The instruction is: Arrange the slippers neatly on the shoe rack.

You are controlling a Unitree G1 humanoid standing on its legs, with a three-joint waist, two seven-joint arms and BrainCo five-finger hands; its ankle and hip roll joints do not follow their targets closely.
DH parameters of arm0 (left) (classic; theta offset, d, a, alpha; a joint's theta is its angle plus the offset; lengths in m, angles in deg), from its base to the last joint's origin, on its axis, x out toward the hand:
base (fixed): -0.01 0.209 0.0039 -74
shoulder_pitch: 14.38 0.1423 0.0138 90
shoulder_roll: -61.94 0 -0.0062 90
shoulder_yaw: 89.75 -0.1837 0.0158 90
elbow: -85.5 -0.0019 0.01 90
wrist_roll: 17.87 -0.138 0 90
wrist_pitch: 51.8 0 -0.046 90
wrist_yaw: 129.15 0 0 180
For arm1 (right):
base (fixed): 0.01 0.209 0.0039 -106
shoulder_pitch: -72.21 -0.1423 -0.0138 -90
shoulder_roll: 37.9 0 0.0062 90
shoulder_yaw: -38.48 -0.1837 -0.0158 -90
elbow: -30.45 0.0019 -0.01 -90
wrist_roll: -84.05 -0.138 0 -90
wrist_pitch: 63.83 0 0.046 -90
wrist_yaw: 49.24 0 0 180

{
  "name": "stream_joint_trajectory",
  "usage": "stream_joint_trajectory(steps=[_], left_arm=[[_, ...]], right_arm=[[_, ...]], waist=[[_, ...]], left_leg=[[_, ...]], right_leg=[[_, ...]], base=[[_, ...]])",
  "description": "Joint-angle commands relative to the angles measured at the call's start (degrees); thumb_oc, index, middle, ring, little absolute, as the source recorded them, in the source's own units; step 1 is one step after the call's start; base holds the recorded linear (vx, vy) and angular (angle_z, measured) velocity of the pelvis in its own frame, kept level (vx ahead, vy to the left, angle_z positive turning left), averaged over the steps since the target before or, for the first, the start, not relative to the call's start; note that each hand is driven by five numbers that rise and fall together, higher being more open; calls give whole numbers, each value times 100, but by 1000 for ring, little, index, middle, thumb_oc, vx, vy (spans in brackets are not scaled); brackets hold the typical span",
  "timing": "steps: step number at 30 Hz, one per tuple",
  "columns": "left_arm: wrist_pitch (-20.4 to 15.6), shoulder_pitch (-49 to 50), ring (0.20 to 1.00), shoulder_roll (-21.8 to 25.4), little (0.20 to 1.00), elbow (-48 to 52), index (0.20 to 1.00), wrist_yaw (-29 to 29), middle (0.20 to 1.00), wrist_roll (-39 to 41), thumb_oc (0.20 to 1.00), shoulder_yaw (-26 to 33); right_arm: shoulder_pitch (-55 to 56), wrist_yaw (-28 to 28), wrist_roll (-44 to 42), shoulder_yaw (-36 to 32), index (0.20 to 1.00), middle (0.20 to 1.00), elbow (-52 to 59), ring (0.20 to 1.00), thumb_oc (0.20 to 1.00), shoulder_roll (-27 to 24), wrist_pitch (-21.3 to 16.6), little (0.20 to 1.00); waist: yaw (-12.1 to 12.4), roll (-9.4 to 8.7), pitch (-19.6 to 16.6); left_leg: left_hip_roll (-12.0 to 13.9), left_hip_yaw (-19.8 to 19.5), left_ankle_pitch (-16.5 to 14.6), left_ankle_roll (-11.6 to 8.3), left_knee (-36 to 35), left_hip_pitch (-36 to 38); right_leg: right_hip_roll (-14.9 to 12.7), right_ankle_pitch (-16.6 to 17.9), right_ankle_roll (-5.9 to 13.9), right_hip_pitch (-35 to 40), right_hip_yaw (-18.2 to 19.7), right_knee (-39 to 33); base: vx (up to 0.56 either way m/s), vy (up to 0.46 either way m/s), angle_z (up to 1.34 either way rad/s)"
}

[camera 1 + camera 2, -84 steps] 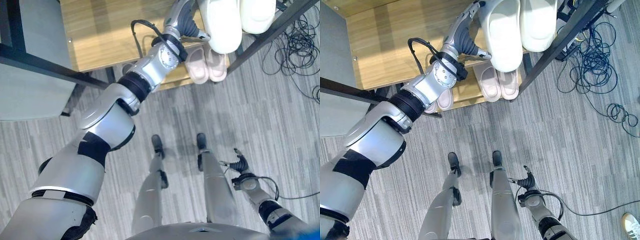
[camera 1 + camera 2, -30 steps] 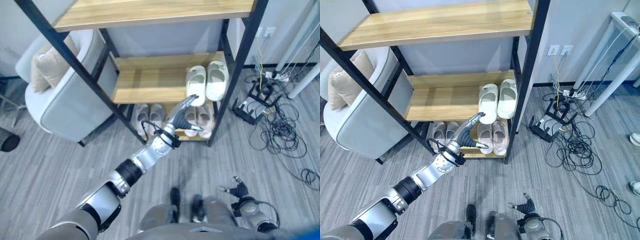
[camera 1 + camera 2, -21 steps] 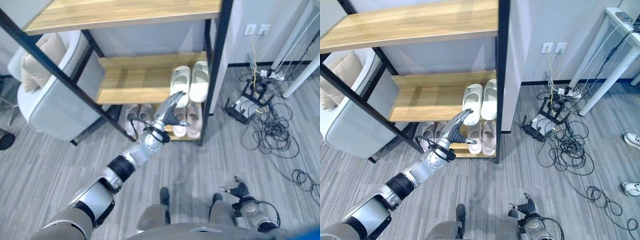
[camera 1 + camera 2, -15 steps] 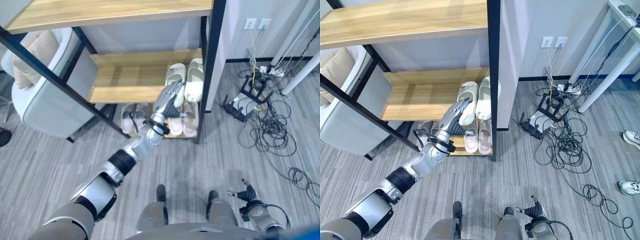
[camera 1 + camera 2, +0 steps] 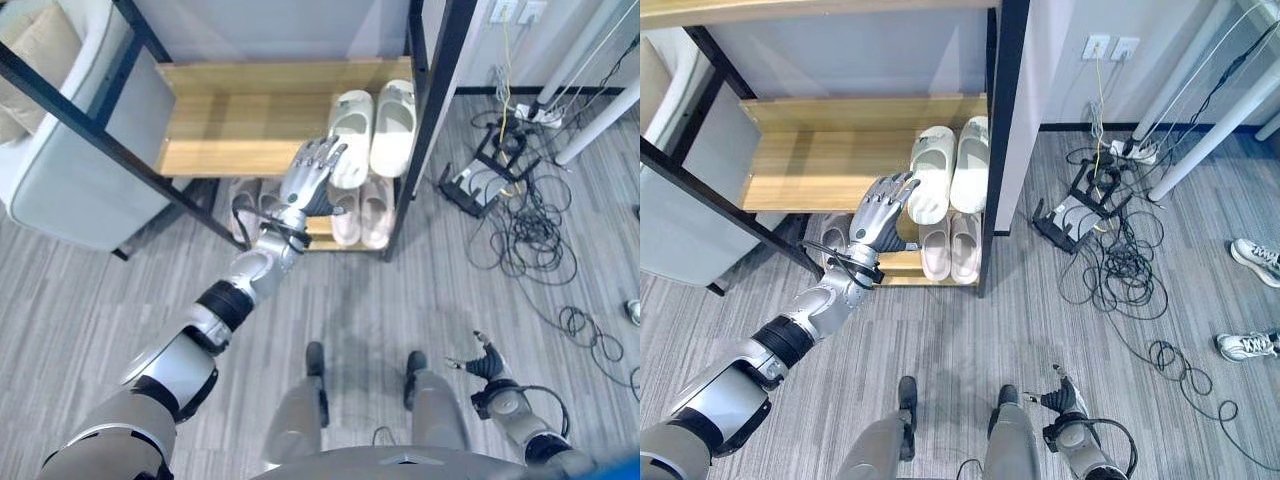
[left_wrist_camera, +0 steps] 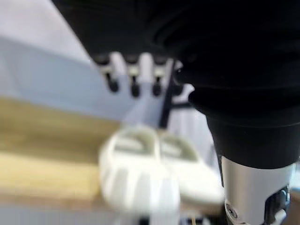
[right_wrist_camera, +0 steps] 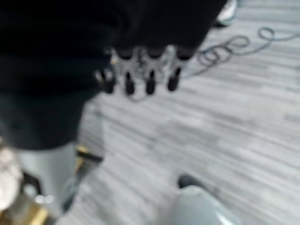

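Note:
A pair of white slippers (image 5: pixel 372 122) lies side by side at the right end of the rack's middle wooden shelf (image 5: pixel 230 120); it also shows in the left wrist view as white slippers (image 6: pixel 145 173). My left hand (image 5: pixel 308 178) reaches out in front of the nearer white slipper (image 5: pixel 932 170), open, its fingers (image 6: pixel 133 75) straight and holding nothing; whether it touches the slipper I cannot tell. On the bottom shelf a pink pair (image 5: pixel 360 208) lies under the white one, and a grey pair (image 5: pixel 836 236) is partly hidden by my arm. My right hand (image 5: pixel 484 361) hangs low by my side, open.
A black rack post (image 5: pixel 425 110) stands right of the slippers. A grey armchair (image 5: pixel 70 170) with a beige cushion sits left of the rack. Tangled cables (image 5: pixel 530 230) and a power strip cover the floor at right, with white table legs (image 5: pixel 590 120) and two sneakers (image 5: pixel 1248 300).
The camera has pulled away and tilted, so the whole scene has shifted. My left hand has turned its back upward and stays stretched toward the white slippers. The slippers have not moved.

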Motion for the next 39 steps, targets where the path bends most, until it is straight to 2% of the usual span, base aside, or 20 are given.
stream_joint_trajectory(steps=[1, 14, 26, 39], left_arm=[[-3, -710, 1000, 20, 1000, 128, 1000, -368, 1000, -118, 1000, 422], [265, -1374, 1000, 56, 1000, -176, 1000, -539, 1000, -289, 1000, 248], [453, -1993, 1000, 162, 1000, -573, 1000, -614, 1000, -526, 1000, 17], [515, -2220, 1000, 261, 1000, -685, 1000, -638, 1000, -631, 1000, -117]], right_arm=[[-167, 129, 101, 128, 1000, 1000, 252, 1000, 1000, 11, -202, 1000], [-238, 131, 169, 327, 1000, 1000, 339, 1000, 1000, -29, -238, 1000], [-354, 206, 188, 446, 1000, 1000, 409, 1000, 1000, -37, -329, 1000], [-411, 212, 164, 512, 1000, 1000, 428, 1000, 1000, -23, -378, 1000]], waist=[[-5, -129, 341], [-95, -55, 539], [-170, -97, 692], [-205, -137, 766]], left_leg=[[-350, -26, -831, 358, 605, -255], [-344, 60, -780, 346, 514, -378], [-364, 137, -729, 327, 408, -575], [-378, 184, -719, 341, 455, -705]], right_leg=[[218, 715, 152, 706, -196, -1235], [208, 814, 191, 503, -109, -1296], [200, 974, 247, 302, -29, -1485], [182, 1090, 288, 198, 5, -1563]], base=[[4, 35, -5], [4, 22, -3], [-8, 17, -3], [-3, 9, -1]])
